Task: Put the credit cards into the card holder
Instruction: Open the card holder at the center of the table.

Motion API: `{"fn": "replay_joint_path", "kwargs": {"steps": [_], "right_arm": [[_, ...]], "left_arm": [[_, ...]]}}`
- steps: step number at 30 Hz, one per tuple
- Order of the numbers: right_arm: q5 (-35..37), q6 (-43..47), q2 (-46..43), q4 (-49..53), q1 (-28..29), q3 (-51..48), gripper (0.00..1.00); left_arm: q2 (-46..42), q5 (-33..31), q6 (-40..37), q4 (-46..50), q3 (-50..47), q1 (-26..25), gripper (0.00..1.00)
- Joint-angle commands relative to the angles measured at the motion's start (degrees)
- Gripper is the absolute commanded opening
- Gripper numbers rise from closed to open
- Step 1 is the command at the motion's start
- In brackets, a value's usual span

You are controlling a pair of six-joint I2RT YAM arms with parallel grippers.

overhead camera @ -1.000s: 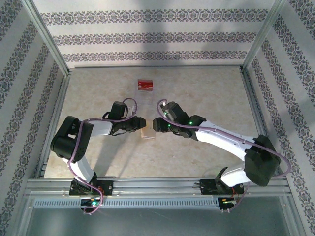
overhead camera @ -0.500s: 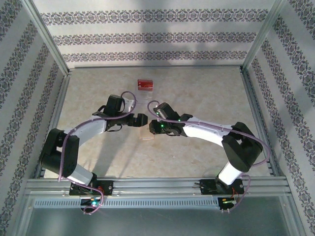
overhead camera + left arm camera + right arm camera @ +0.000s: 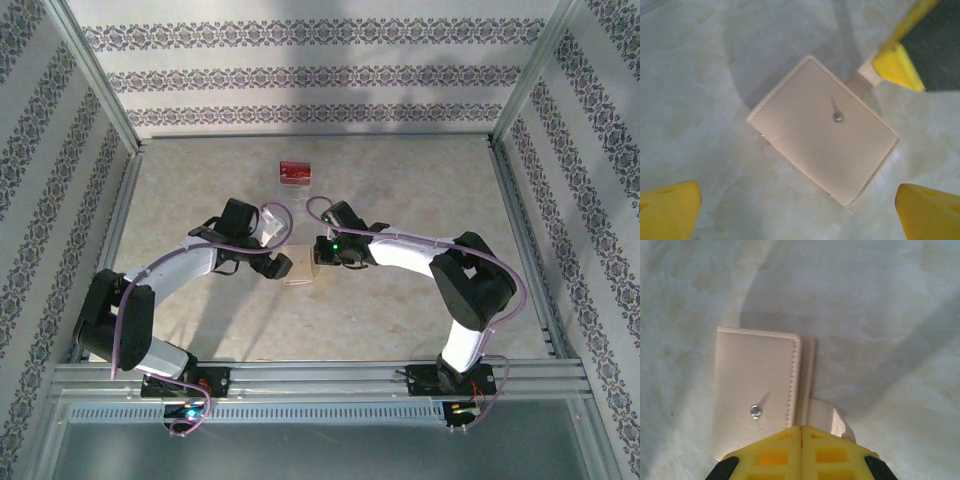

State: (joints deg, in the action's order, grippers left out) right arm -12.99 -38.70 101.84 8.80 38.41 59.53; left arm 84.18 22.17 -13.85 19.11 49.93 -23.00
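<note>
Top view, table (image 3: 400, 310): pale marbled surface with patterned walls on three sides.
Top view, card holder (image 3: 299, 268): tan, closed, lying flat near the middle of the table, a little toward the left edge, between the two grippers.
Top view, credit cards (image 3: 294, 172): a small red stack close to the far edge, well apart from the card holder and both arms.
Top view, left gripper (image 3: 278, 266): reaches in from the left and is just beside the card holder's left side.
Top view, right gripper (image 3: 321, 250): reaches in from the right, at the card holder's far right corner.

Left wrist view, card holder (image 3: 822, 131): outer face up, set diagonally, flat on the table.
Left wrist view, snap stud (image 3: 838, 117): small metal dot near the middle of the upper face.
Left wrist view, closing tab (image 3: 866, 81): sticks out from one edge, unfastened, with a yellow fingertip of the right arm touching it.
Left wrist view, left gripper (image 3: 799, 214): jaws spread wide, holding nothing, above the table.

Right wrist view, card holder (image 3: 755, 390): closed, with the snap stud (image 3: 756, 411) just ahead of the fingertips.
Right wrist view, closing tab (image 3: 825, 417): loose, running under the fingertips.
Right wrist view, right gripper (image 3: 801, 452): yellow fingers pressed together with no gap, their tip at the tab.
</note>
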Motion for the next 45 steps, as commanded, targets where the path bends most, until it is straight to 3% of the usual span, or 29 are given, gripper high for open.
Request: {"fn": "replay_joint_path", "kwargs": {"steps": [1,12,17,27,40,45], "right_arm": [[-1.1,0.0,0.5,-2.2,-1.2,-2.1,0.07],[-2.6,-1.3,1.7,-7.6,-3.1,-7.8,0.06],[-2.8,-1.4,1.8,-8.9,-3.6,-9.3,0.06],[-2.2,-0.9,1.0,-8.9,-4.0,-11.0,0.06],[-1.7,-1.0,-0.6,-8.8,-3.7,-12.1,0.06],[-2.7,-1.7,-2.0,-8.9,-3.4,-11.4,0.07]], "left_arm": [[1.0,-3.5,-8.7,4.1,1.8,-4.1,1.0],[7.3,-14.1,-10.6,1.6,2.1,-12.3,1.0],[8.7,-15.7,-11.8,0.8,1.7,-14.1,0.92],[8.4,-19.4,-9.5,-0.2,1.6,-14.7,0.53],[6.0,-17.5,-7.6,-1.4,-0.2,-12.7,0.0],[5.0,-14.6,-5.8,-1.6,-0.7,-11.4,0.0]]}}
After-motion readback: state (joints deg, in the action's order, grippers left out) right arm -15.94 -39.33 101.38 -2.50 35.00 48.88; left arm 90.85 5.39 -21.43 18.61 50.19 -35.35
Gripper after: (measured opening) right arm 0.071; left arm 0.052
